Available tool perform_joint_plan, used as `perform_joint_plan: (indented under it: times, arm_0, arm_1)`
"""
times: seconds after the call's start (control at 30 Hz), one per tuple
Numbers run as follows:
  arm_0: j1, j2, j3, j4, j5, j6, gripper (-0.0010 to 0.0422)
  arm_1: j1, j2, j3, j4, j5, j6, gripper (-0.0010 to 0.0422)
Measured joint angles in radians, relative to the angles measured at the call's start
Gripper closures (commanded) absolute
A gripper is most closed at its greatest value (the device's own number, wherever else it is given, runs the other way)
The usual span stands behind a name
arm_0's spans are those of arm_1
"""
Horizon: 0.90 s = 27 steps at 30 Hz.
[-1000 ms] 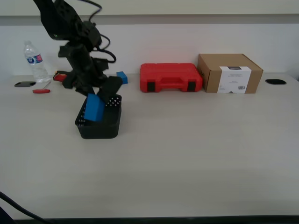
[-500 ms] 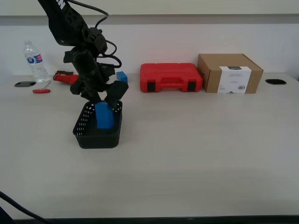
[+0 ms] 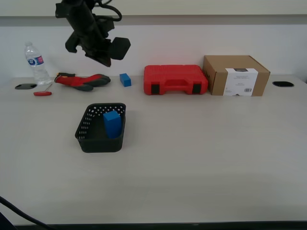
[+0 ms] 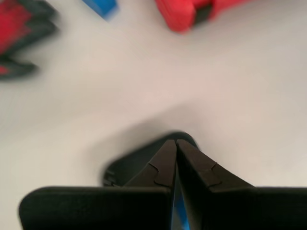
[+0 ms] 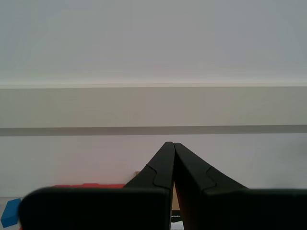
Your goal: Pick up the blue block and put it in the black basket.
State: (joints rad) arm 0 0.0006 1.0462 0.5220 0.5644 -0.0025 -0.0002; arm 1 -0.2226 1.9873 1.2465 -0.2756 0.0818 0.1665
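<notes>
The blue block (image 3: 112, 123) stands inside the black basket (image 3: 86, 127) on the table, toward the exterior view's left. My first gripper (image 3: 120, 49) is shut and empty, raised high above and behind the basket. In the first wrist view its closed fingertips (image 4: 175, 142) point down at the basket (image 4: 129, 165), and a sliver of the blue block (image 4: 178, 211) shows below them. My second gripper (image 5: 172, 143) is shut and empty, facing the wall; its arm does not show in the exterior view.
A small blue cube (image 3: 125, 79), a red plastic case (image 3: 175, 79) and a cardboard box (image 3: 236, 75) line the back of the table. A water bottle (image 3: 34, 62), a red-and-black glove (image 3: 81, 80) and a small red tool (image 3: 42, 93) lie at the back left.
My first gripper let go of the blue block in the basket, then rose up and back, closing its jaws. The block now rests upright in the basket.
</notes>
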Motion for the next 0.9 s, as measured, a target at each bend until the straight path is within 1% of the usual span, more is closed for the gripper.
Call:
perform_joint_plan:
  times: [0.03,0.13,0.33,0.47,0.9]
  arm_0:
    - [0.0,0.0,0.0,0.0,0.0,0.0,0.0413]
    - [0.0,0.0,0.0,-0.001,0.0,0.0,0.0413]
    - [0.0,0.0,0.0,-0.001,0.0,0.0,0.0413]
    - [0.0,0.0,0.0,-0.001,0.0,0.0,0.0413]
    - [0.001,0.0,0.0,-0.002,0.0,0.0,0.0413]
  arm_1:
    - [0.0,-0.013,-0.003,0.005,-0.029,0.014,0.0414]
    - [0.0,-0.011,-0.005,-0.001,-0.033,0.015,0.0414]
    - [-0.002,-0.014,-0.003,0.001,-0.023,0.015,0.0413]
    - [-0.002,-0.016,-0.002,-0.006,0.044,0.015,0.0413]
    - [-0.001,-0.016,-0.003,-0.003,0.032,0.015,0.0413]
